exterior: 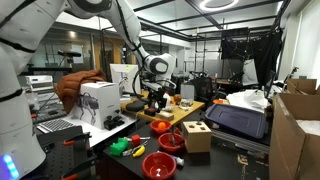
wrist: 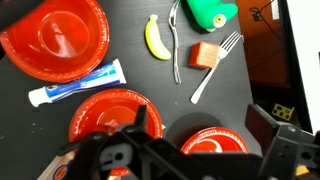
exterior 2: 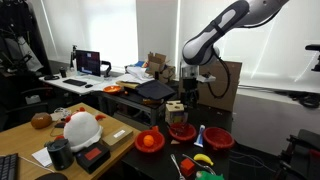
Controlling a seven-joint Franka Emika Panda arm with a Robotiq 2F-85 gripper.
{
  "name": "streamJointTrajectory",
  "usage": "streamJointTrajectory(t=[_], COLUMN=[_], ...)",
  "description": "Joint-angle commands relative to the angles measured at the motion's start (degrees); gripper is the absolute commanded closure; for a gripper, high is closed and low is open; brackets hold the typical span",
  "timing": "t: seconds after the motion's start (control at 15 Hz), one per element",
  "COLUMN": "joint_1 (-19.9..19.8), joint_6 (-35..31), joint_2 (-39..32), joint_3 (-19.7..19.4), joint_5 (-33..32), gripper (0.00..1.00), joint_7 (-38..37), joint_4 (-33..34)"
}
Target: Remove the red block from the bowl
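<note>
A: One red block [wrist: 205,54] in sight. It lies flat on the bare tabletop, between the spoon [wrist: 176,45] and the fork [wrist: 214,66], close to the table edge. It is not in any bowl.

B: And the bowl [exterior 2: 184,134]?

A: It sits just beside the wooden box [exterior 2: 175,108], further in from that edge. The wrist view shows only part of it, and I see no block in that part. Judgement: the removal looks done, and at most a retreat is left.

B: Pincer?

A: The pincer [exterior 2: 188,95] hangs well above the table, over the bowls, touching nothing. Jaw gap: fully open. Its fingers show wide apart at the bottom of the wrist view. Nothing visibly held.
</note>
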State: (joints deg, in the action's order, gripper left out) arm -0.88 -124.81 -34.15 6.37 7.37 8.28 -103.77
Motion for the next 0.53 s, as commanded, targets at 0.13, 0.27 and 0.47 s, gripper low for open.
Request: streamJointTrajectory(t=[0.13,0.27,0.47], joint_1=[-1.6,-2.0,-2.5], joint_6=[5.1,6.3,8.5], joint_2=[9.2,11.6,14.6], joint_3=[-1.7,-2.7,-4.0], joint_5=[0.7,0.1,-0.4], gripper=[0.0,0.0,0.0], joint_7=[0.1,0.7,1.6], joint_4=[-3.0,-3.0,-2.7])
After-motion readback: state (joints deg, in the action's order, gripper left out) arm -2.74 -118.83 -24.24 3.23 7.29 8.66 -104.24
